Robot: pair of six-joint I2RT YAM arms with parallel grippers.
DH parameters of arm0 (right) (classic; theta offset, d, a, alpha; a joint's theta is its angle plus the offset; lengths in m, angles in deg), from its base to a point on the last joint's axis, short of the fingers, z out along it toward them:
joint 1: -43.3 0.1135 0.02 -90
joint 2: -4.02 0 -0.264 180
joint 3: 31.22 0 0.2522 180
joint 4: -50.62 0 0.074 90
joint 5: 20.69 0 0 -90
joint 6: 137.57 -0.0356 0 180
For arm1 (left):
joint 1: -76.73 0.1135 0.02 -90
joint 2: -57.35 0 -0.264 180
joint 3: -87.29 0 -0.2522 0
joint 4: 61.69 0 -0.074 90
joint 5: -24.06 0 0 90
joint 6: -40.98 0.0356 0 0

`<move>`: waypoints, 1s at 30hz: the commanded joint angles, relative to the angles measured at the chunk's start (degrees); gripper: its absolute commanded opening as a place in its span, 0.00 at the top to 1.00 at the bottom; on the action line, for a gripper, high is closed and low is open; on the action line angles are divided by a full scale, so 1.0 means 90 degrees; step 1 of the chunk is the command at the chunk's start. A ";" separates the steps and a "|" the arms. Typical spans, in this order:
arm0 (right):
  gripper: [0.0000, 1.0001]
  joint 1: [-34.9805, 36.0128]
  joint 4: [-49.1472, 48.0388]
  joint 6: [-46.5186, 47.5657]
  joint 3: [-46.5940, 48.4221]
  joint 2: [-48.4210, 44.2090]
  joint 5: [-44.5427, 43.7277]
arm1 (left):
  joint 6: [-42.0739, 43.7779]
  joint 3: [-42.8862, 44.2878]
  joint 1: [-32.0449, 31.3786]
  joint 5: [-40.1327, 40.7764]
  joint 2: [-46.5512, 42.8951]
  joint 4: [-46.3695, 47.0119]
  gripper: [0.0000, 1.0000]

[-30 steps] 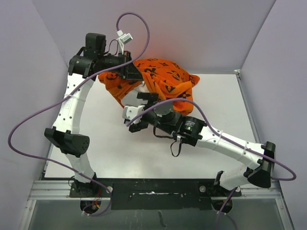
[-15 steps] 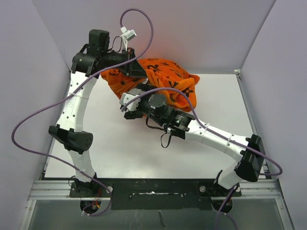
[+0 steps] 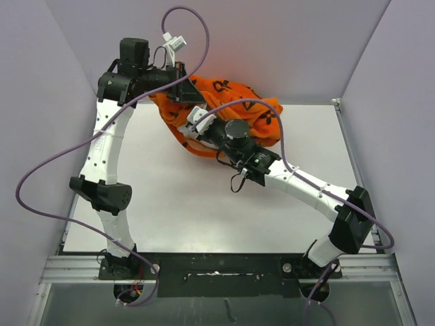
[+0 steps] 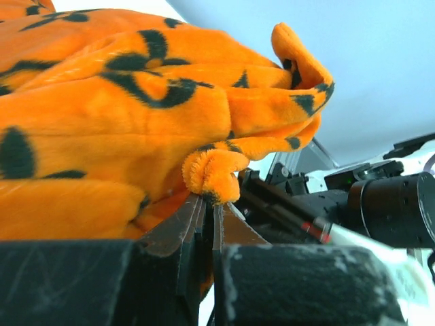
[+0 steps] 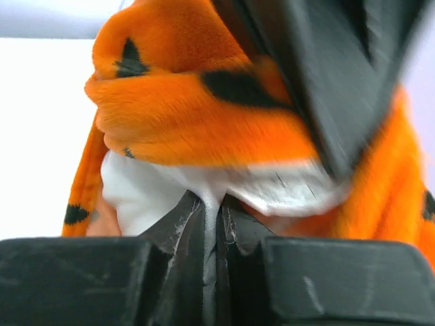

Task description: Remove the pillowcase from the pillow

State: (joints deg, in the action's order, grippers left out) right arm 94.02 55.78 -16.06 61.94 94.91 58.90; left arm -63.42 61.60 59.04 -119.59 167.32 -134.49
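Table (image 3: 170, 204): flat matte white top. Pale lilac walls (image 3: 285, 41) close it in at 9, 12 and 3 o'clock. A metal rail (image 3: 217, 263) runs along the 6 o'clock edge and carries both arm bases. Purple cables (image 3: 41, 170) loop loosely off the arms.

Pillowcase (image 3: 253, 117): bunched heap at 12 o'clock of the table, near the far wall. Plush, fuzzy pile in bright orange with dark motifs, gathered in thick rolled folds.

Pillow (image 5: 139, 193): smooth white cloth, seen only under the orange rim in the right wrist view.

Left gripper (image 4: 207, 207): at 10 o'clock of the heap, jaws almost together, nipping a small curled orange fold.

Right gripper (image 5: 211, 204): at 8 o'clock of the heap, jaws narrow, pinching white pillow cloth just below the orange edge
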 commanded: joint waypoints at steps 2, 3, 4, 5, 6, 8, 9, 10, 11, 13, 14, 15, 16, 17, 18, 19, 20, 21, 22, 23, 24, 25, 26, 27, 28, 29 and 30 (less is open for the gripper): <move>1.00 -0.0561 -0.0135 -0.1647 -0.0963 -0.0308 0.0436 | -0.0769 0.0923 0.0790 -0.0916 -0.0181 0.1277 0.87; 1.00 -0.0599 -0.0139 -0.1771 -0.0957 -0.0380 0.0507 | -0.0752 0.0835 0.0931 -0.0949 -0.0263 0.1382 0.74; 1.00 -0.0654 -0.0111 -0.2002 -0.0911 -0.0428 0.0588 | -0.0687 0.0641 0.1047 -0.0982 -0.0398 0.1473 0.68; 1.00 -0.0755 -0.0068 -0.2244 -0.0837 -0.0477 0.0728 | -0.0536 0.0384 0.1131 -0.0990 -0.0591 0.1540 0.62; 1.00 -0.0862 -0.0015 -0.2478 -0.0739 -0.0521 0.0881 | -0.0256 0.0074 0.1173 -0.1005 -0.0815 0.1558 0.60; 1.00 -0.1044 0.0078 -0.2796 -0.0547 -0.0579 0.1121 | 0.0591 -0.0709 0.1189 -0.1022 -0.1401 0.1520 0.54; 1.00 -0.1071 0.0156 -0.2850 -0.0439 -0.0579 0.1170 | 0.1001 -0.1172 0.1185 -0.1006 -0.1762 0.1553 0.50; 1.00 -0.1076 0.0236 -0.2869 -0.0317 -0.0570 0.1202 | 0.1377 -0.1837 0.1171 -0.0995 -0.2111 0.1632 0.46; 1.00 -0.1071 0.0320 -0.2910 -0.0205 -0.0547 0.1241 | 0.1876 -0.2335 0.1129 -0.0940 -0.2468 0.1719 0.44; 1.00 -0.1056 0.0426 -0.3053 0.0023 -0.0473 0.1261 | 0.2677 -0.3242 0.0943 -0.0704 -0.3132 0.1808 0.41; 1.00 -0.1019 0.0437 -0.3115 0.0121 -0.0444 0.1264 | 0.3041 -0.3651 0.0792 -0.0538 -0.3400 0.1810 0.40; 1.00 -0.0959 0.0409 -0.3163 0.0190 -0.0432 0.1262 | 0.3324 -0.4060 0.0631 -0.0309 -0.3644 0.1908 0.39; 1.00 -0.0893 0.0371 -0.3186 0.0258 -0.0401 0.1223 | 0.3531 -0.4452 0.0475 -0.0049 -0.3866 0.2068 0.37; 1.00 -0.0823 0.0361 -0.3203 0.0336 -0.0379 0.1192 | 0.3728 -0.4780 0.0299 0.0266 -0.4058 0.2286 0.35; 1.00 -0.0760 0.0372 -0.3216 0.0447 -0.0355 0.1163 | 0.3859 -0.5065 0.0122 0.0635 -0.4218 0.2573 0.31; 1.00 -0.0701 0.0383 -0.3227 0.0536 -0.0328 0.1136 | 0.3969 -0.5318 -0.0027 0.0985 -0.4348 0.2902 0.30; 1.00 -0.0651 0.0402 -0.3237 0.0598 -0.0317 0.1113 | 0.4068 -0.5539 -0.0146 0.1290 -0.4448 0.3247 0.29; 1.00 -0.0623 0.0429 -0.3263 0.0665 -0.0298 0.1077 | 0.4178 -0.5691 -0.0246 0.1568 -0.4514 0.3555 0.29; 1.00 -0.0603 0.0458 -0.3288 0.0725 -0.0288 0.1067 | 0.4297 -0.5782 -0.0349 0.1812 -0.4539 0.3780 0.29; 1.00 -0.0597 0.0487 -0.3324 0.0771 -0.0290 0.1060 | 0.4413 -0.5854 -0.0438 0.2094 -0.4531 0.3952 0.29; 1.00 -0.0589 0.0520 -0.3343 0.0815 -0.0315 0.1051 | 0.4556 -0.5892 -0.0500 0.2238 -0.4491 0.4057 0.30; 1.00 -0.0589 0.0534 -0.3365 0.0841 -0.0331 0.1029 | 0.4713 -0.5912 -0.0547 0.2306 -0.4443 0.4081 0.30; 1.00 -0.0587 0.0536 -0.3393 0.0857 -0.0359 0.1026 | 0.4861 -0.5924 -0.0574 0.2350 -0.4387 0.4051 0.31; 1.00 -0.0593 0.0536 -0.3415 0.0863 -0.0390 0.1030 | 0.4966 -0.5963 -0.0602 0.2419 -0.4344 0.4031 0.32; 1.00 -0.0596 0.0527 -0.3459 0.0861 -0.0428 0.1030 | 0.5023 -0.6023 -0.0611 0.2492 -0.4310 0.4040 0.33; 1.00 -0.0596 0.0513 -0.3476 0.0848 -0.0465 0.1030 | 0.5061 -0.6084 -0.0612 0.2532 -0.4275 0.4036 0.34; 1.00 -0.0604 0.0507 -0.3489 0.0839 -0.0505 0.1030 | 0.5079 -0.6140 -0.0612 0.2550 -0.4255 0.3986 0.34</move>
State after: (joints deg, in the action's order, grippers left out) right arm 88.99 66.27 -45.00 65.26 93.18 69.48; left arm -22.72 7.64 53.97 -101.75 128.09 -103.68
